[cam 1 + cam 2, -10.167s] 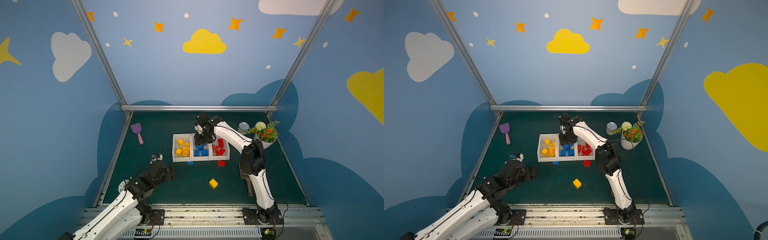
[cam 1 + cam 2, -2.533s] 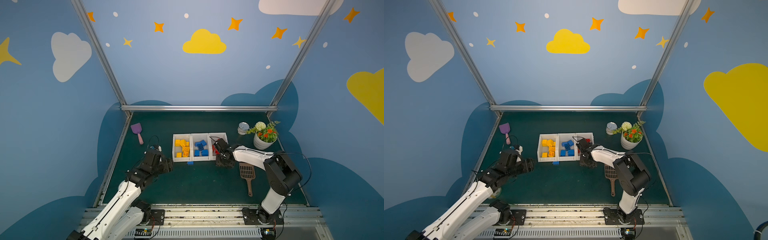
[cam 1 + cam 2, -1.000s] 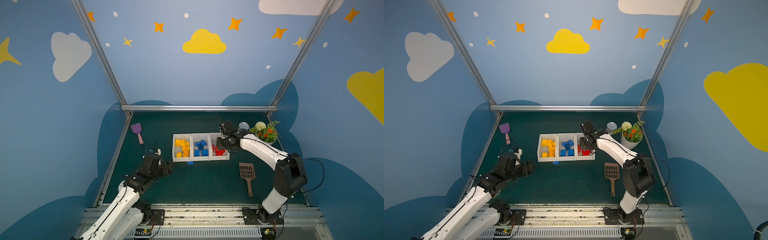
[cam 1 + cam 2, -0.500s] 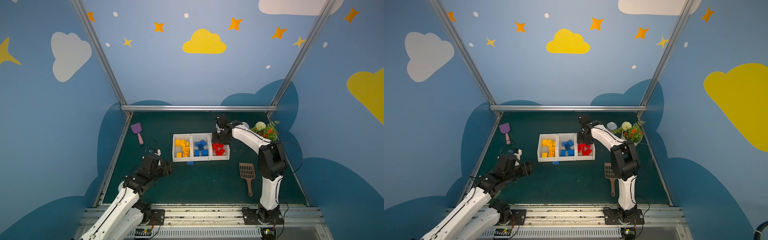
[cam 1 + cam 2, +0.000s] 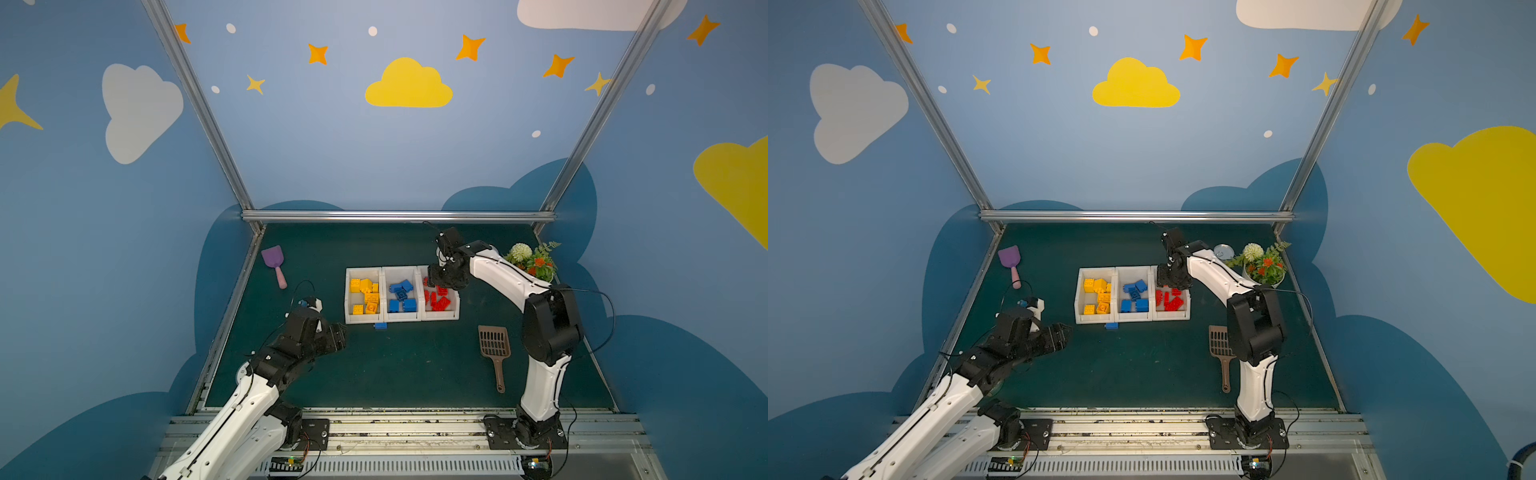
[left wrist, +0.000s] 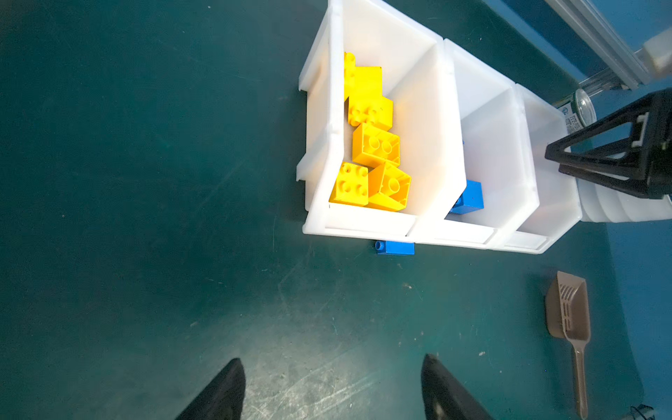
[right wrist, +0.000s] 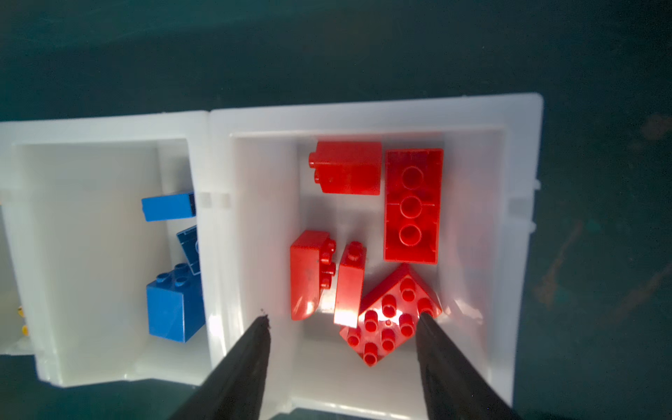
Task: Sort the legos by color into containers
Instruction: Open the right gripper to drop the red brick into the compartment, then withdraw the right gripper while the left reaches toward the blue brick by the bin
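Note:
Three white containers (image 5: 401, 319) stand joined in a row on the green mat. Yellow legos (image 5: 365, 293) fill the left one, blue legos (image 5: 401, 296) the middle one, red legos (image 5: 439, 300) the right one. One blue lego (image 5: 380, 326) lies on the mat against the containers' front wall, also seen in the left wrist view (image 6: 395, 248). My right gripper (image 7: 343, 319) hangs open over the red container, nothing between its fingers, several red bricks (image 7: 411, 203) below. My left gripper (image 6: 332, 360) is open and empty, low over the mat, left of the containers (image 5: 340, 332).
A purple scoop (image 5: 274, 261) lies at the back left. A brown slotted scoop (image 5: 494, 345) lies on the mat right of the front middle. A flower pot (image 5: 534, 266) and a metal tin (image 5: 1224, 251) stand at the back right.
My right gripper has swung right over the far end of the red container and opened. The left arm has stayed where it was.

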Controlling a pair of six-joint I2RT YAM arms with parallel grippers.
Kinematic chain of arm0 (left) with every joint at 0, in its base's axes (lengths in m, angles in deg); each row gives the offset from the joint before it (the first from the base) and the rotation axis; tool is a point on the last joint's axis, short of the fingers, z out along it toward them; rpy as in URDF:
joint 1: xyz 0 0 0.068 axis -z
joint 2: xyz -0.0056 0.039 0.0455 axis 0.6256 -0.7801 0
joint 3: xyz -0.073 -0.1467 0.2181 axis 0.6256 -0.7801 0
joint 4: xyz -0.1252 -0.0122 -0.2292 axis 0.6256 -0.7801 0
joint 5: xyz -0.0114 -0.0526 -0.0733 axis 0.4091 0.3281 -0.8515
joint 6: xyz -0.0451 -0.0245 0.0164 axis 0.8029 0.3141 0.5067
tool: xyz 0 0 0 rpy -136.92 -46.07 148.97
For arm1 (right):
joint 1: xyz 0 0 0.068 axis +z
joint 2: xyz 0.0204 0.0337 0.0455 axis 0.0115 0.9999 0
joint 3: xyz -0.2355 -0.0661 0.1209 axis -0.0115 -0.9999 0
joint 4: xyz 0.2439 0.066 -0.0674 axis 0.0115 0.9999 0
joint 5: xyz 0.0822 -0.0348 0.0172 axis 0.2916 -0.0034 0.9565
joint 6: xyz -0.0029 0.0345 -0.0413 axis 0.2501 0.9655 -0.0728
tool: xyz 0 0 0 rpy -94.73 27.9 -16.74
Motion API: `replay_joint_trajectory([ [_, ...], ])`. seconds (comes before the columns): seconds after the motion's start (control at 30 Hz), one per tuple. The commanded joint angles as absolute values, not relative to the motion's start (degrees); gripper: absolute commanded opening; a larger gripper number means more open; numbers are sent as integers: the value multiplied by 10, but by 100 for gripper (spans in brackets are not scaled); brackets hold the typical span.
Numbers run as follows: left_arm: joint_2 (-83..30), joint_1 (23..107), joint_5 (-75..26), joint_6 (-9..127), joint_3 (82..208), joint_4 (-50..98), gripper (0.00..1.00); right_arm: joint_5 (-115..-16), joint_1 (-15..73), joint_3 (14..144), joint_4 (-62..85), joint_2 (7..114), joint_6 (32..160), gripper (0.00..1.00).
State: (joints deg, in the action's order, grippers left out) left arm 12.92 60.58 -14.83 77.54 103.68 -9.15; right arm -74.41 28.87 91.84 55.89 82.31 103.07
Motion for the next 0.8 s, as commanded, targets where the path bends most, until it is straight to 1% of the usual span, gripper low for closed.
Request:
replay_joint_trajectory([
  [0.0,124,604,-161,775,1028,-86,76,-740,286,896,562,775,1037,64],
  [0.17,117,608,-167,772,1027,-78,76,-740,287,838,552,718,1046,64],
  [0.37,97,632,-144,783,1024,-41,76,-753,286,758,550,632,1055,64],
  [0.47,70,669,-111,788,1029,-25,76,-765,284,722,558,586,1060,64],
  [0.63,14,771,-5,802,1025,40,77,-779,280,654,559,511,1070,64],
  [0.77,-44,820,57,812,1027,88,77,-788,274,613,554,468,1062,64],
])
